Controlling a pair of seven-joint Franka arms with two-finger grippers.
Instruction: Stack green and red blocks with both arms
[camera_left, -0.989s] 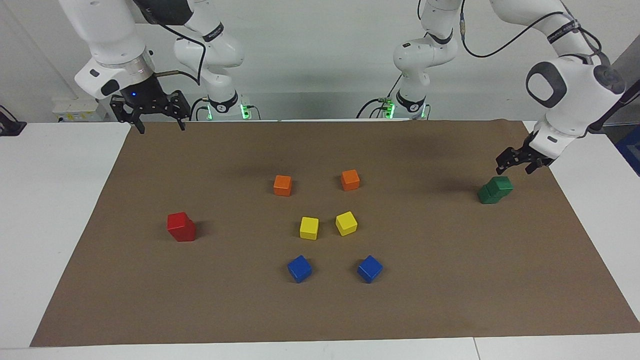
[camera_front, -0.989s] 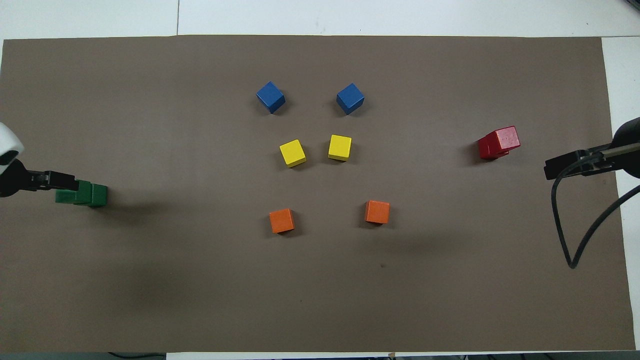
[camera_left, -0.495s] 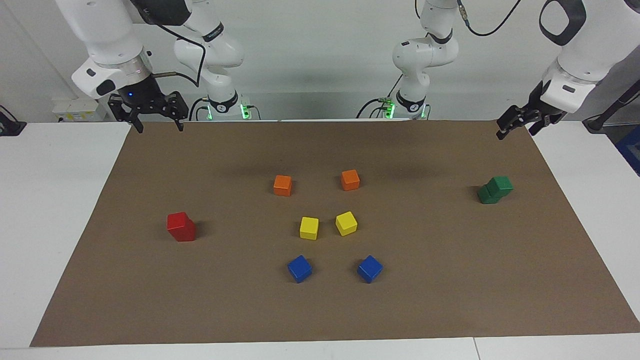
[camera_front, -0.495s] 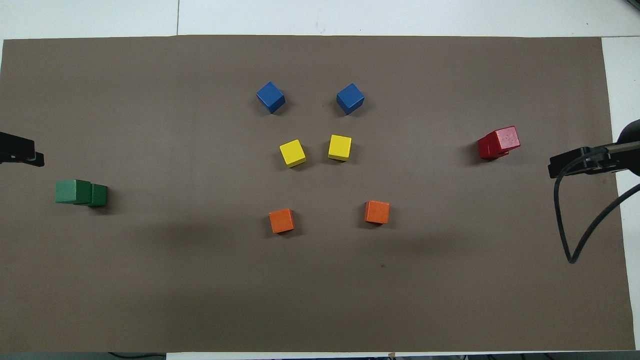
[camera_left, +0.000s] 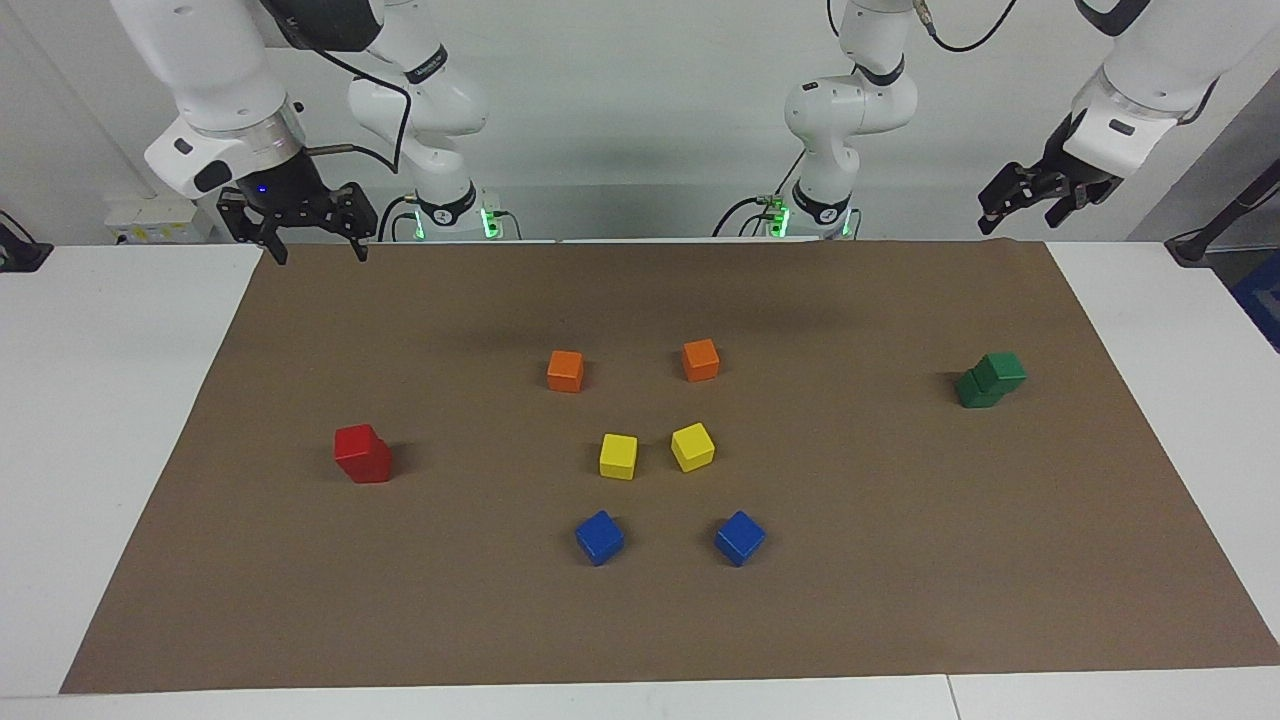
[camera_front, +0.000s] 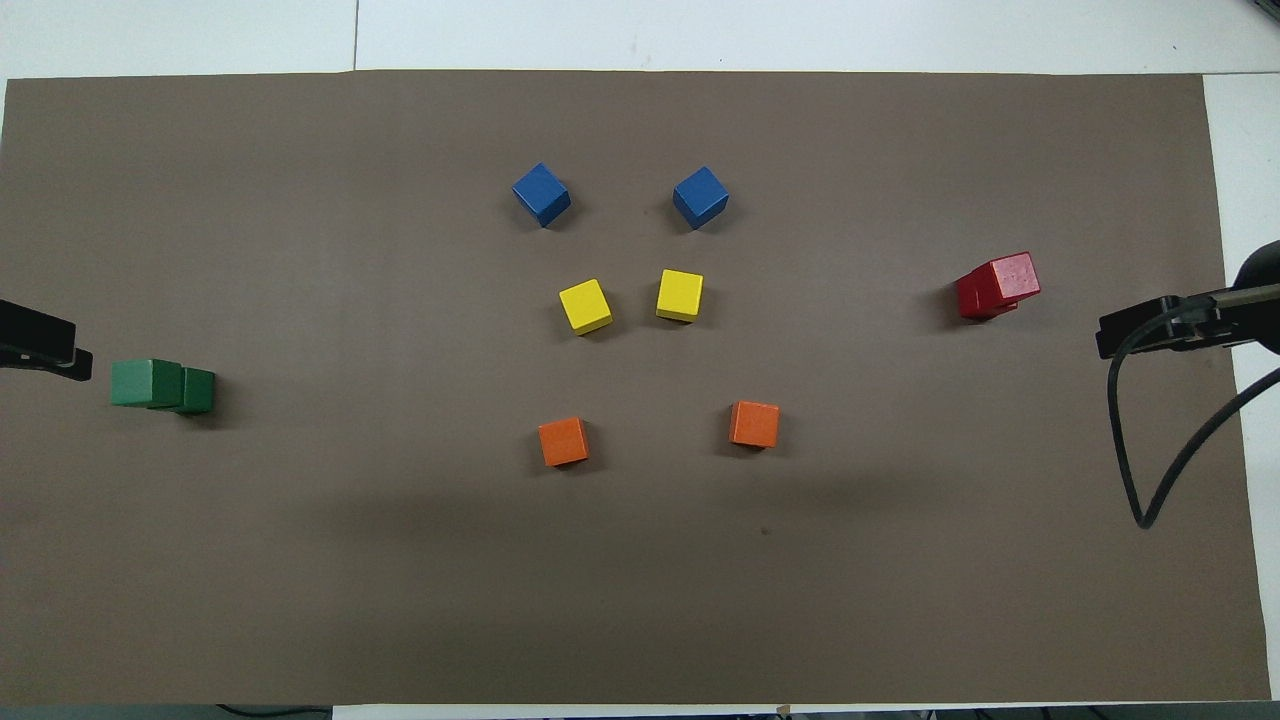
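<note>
Two green blocks (camera_left: 990, 380) stand stacked, the upper one offset, near the left arm's end of the brown mat; the stack also shows in the overhead view (camera_front: 160, 385). Two red blocks (camera_left: 362, 453) stand stacked near the right arm's end, also in the overhead view (camera_front: 995, 285). My left gripper (camera_left: 1020, 213) is open and empty, raised over the mat at its own end, well clear of the green stack. My right gripper (camera_left: 322, 250) is open and empty, raised over the mat at its own end.
In the middle of the mat (camera_left: 900, 560) lie two orange cubes (camera_left: 565, 370), two yellow cubes (camera_left: 618, 456) and two blue cubes (camera_left: 599, 537), in pairs. A black cable (camera_front: 1130, 470) hangs from the right arm over the mat's end.
My left gripper has risen from just above the green stack and drawn back outward, leaving the stack standing. The right gripper has barely moved.
</note>
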